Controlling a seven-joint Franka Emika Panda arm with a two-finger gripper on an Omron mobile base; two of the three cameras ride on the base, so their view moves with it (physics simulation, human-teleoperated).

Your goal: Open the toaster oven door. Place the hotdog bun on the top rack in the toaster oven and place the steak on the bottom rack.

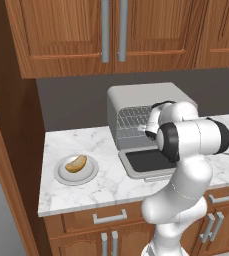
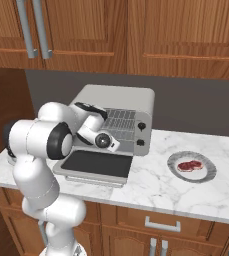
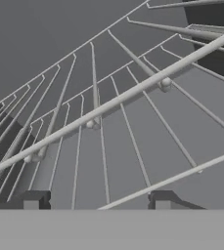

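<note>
you're looking at the toaster oven (image 1: 151,107) standing on the marble counter (image 1: 111,185) with the toaster oven door (image 1: 148,162) folded flat down onto the counter in front of it, dark glass facing up. the arm reaches into the open mouth, wrist just above the lowered door. from the hand view, the gripper (image 3: 96,200) sits right against a wire rack (image 3: 123,127), its two dark fingertips (image 3: 34,200) apart with nothing between them, a rack wire running just past them. you cannot tell from that close view whether this is the top rack or the bottom one. in the base views the silver grid of a rack (image 2: 120,120) shows inside the oven, beside the hand.

the hotdog bun (image 1: 76,163) lies on a round grey plate (image 1: 66,176) on the counter, well apart from the oven on its left. the steak (image 2: 190,165) lies on a second plate (image 2: 208,172) on the counter to the oven's right, also clear of it. wooden cabinets (image 2: 136,35) hang above.
</note>
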